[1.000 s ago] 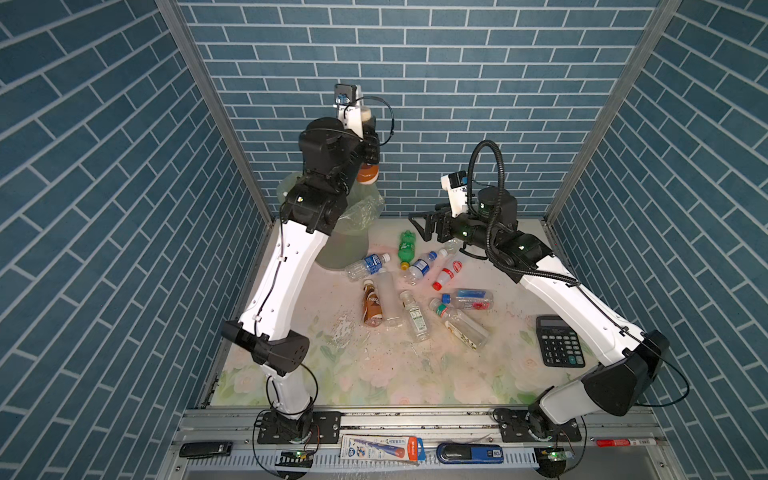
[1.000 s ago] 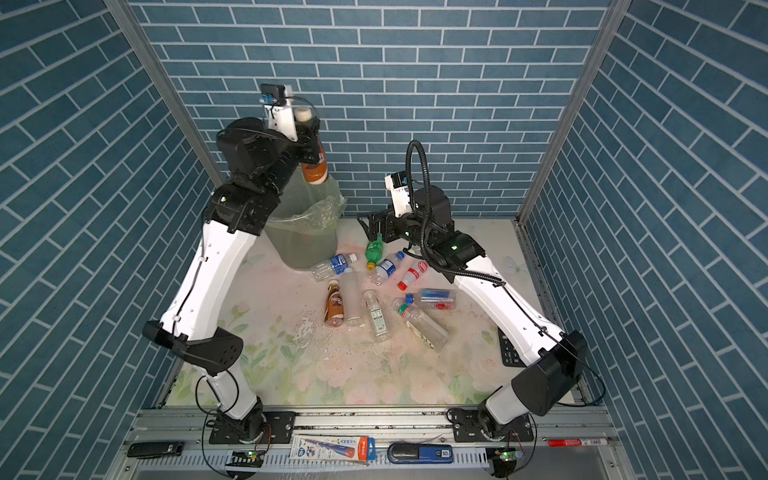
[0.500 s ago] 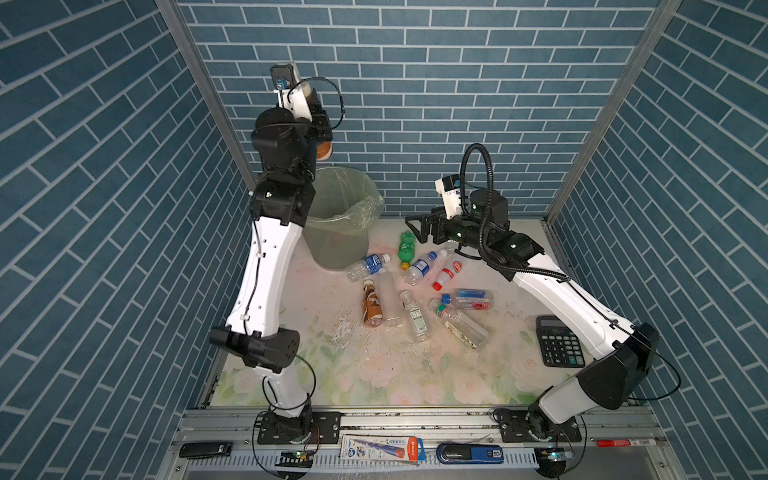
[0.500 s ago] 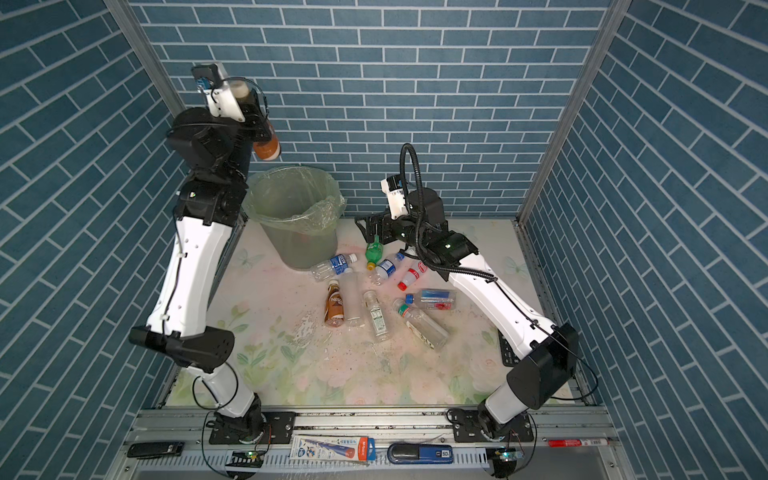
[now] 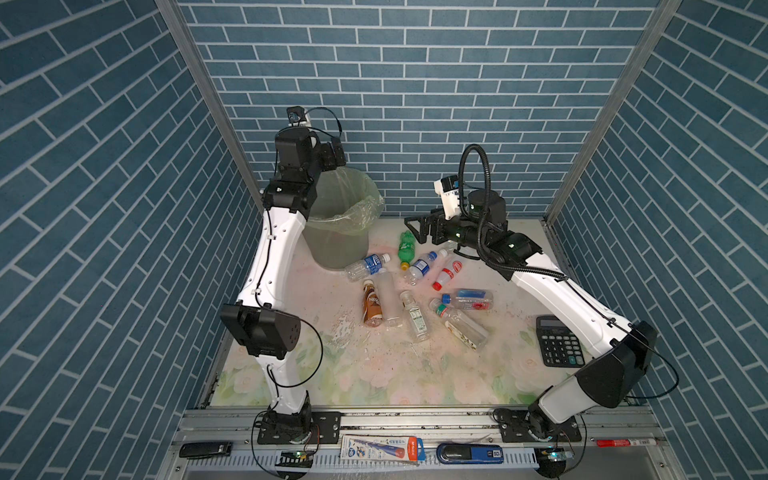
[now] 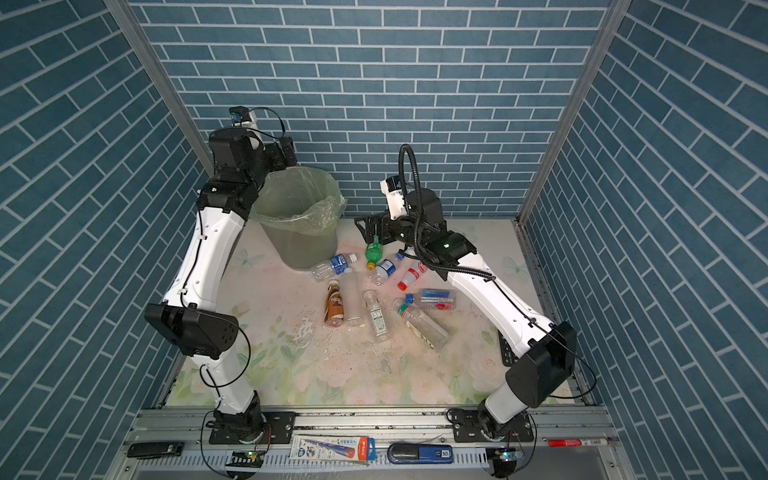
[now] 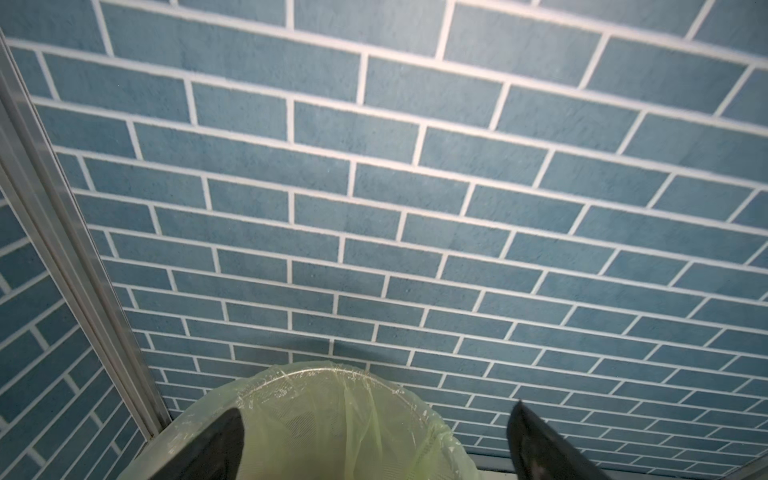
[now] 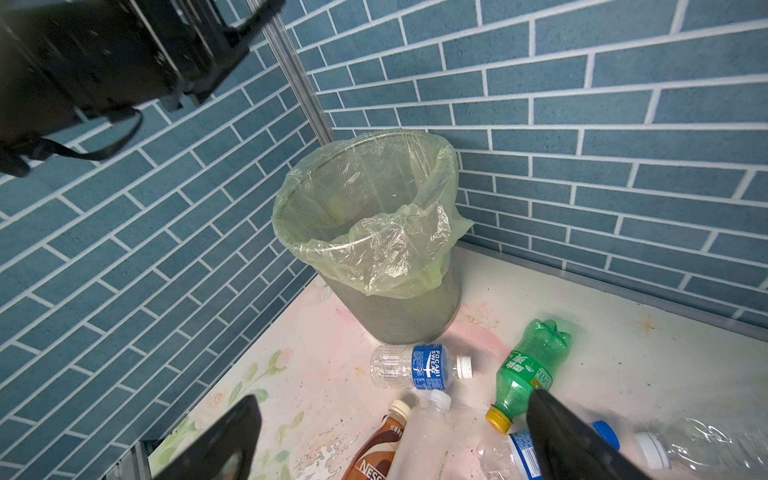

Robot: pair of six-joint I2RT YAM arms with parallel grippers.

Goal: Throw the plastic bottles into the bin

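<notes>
Standing upright in the back left corner of the surface (image 5: pixel 374 374), the bin (image 5: pixel 332 249) shows in both top views with its mouth up and a pale green bag (image 5: pixel 361 210) folded over the rim. The left claw (image 5: pixel 337 154) hangs above the bin's back left rim, released and empty. The plastic bottles (image 5: pixel 417 320) lie on their sides in a loose cluster around the middle of the surface, toward the back. The green bottle (image 5: pixel 406 248) has its long axis running back to front, with its yellow cap toward the front edge and its base toward the back edge. The right claw (image 5: pixel 415 229) hovers near that base, spread wide and holding nothing. A blue-labelled bottle (image 5: pixel 368 266) lies by the bin's foot, its white cap toward the right edge. The brown bottle (image 5: pixel 372 307) runs back to front with its cap toward the back. A calculator (image 5: pixel 557 341) sits near the right edge.

From the left wrist, the left claw (image 7: pixel 374 409) has its fingers (image 7: pixel 216 444) wide apart with nothing between them, and the bin (image 7: pixel 332 369) opens below.

From the right wrist, the right claw (image 8: pixel 392 397) gapes empty. The green bottle (image 8: pixel 528 365) lies just beside one finger. The blue-labelled bottle (image 8: pixel 419 368) lies crosswise between the claw and the bin (image 8: pixel 395 307). The brown bottle (image 8: pixel 376 451) and a frosted bottle (image 8: pixel 422 440) lie side by side, caps toward the bin.
</notes>
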